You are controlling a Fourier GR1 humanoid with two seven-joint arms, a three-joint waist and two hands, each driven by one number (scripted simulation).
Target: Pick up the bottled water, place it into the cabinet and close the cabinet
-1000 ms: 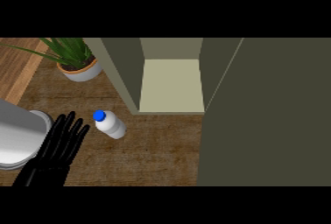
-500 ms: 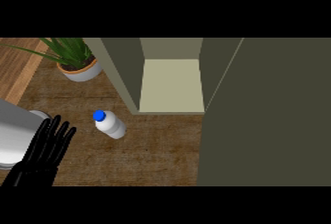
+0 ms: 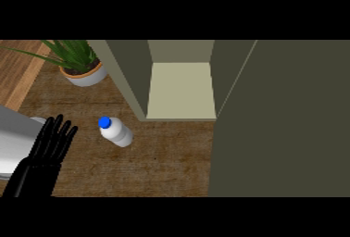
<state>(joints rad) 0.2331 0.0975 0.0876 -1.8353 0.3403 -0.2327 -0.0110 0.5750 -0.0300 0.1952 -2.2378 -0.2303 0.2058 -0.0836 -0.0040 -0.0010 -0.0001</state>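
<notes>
A clear water bottle (image 3: 117, 132) with a blue cap stands on the wooden counter, just left of the cabinet's front corner. My left hand (image 3: 49, 147) shows at the lower left, fingers straight and pointing up, open, a short way left of the bottle and not touching it. The cabinet (image 3: 182, 90) stands open with a pale bare shelf floor inside. Its dark door (image 3: 287, 120) swings out and fills the right side of the view. My right hand does not show.
A potted green plant (image 3: 77, 65) in a pale pot sits at the back left. A grey rounded object (image 3: 12, 143) lies at the left edge behind my left hand. Bare counter (image 3: 150, 169) lies in front of the cabinet.
My left hand has drifted left, away from the bottle. The bottle and the cabinet door stay where they were.
</notes>
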